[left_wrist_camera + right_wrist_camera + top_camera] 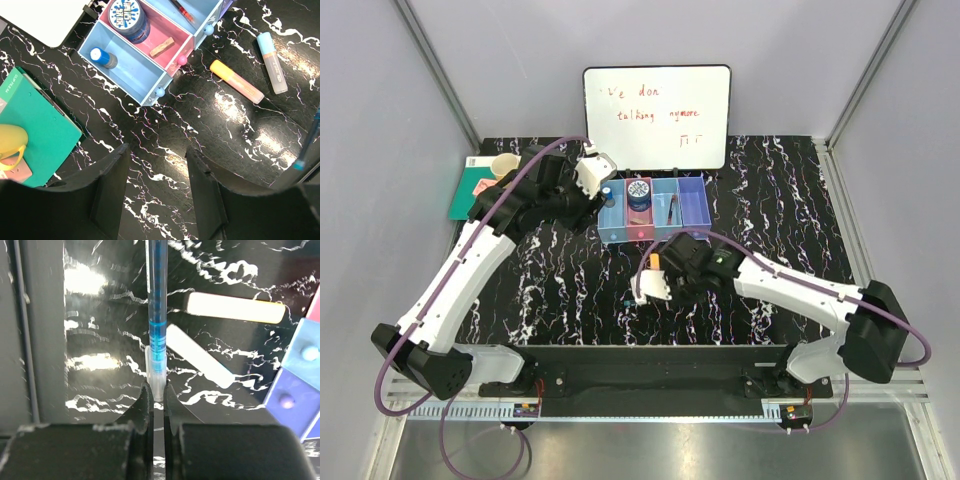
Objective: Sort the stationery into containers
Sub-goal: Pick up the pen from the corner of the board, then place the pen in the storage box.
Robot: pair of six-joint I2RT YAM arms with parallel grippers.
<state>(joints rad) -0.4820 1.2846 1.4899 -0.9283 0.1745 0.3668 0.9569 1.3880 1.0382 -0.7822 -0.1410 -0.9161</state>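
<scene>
While the left gripper point(592, 178) hovers beside the row of 4 bins point(692, 205) at the back of the bench point(800, 240), the right gripper point(648, 288) sits just in front of them. From the left wrist, the jaws stand open above the bench; an orange marker point(236, 81) and a light-blue marker point(272, 62) lie near the bins, a round blue jar point(129, 17) inside the pink one. From the right wrist, the jaws are clamped on a blue pen point(156, 315).

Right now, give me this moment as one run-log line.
right tool: shut on blue pen | left tool: open, empty | orange marker, light-blue marker: on table, outside containers
</scene>
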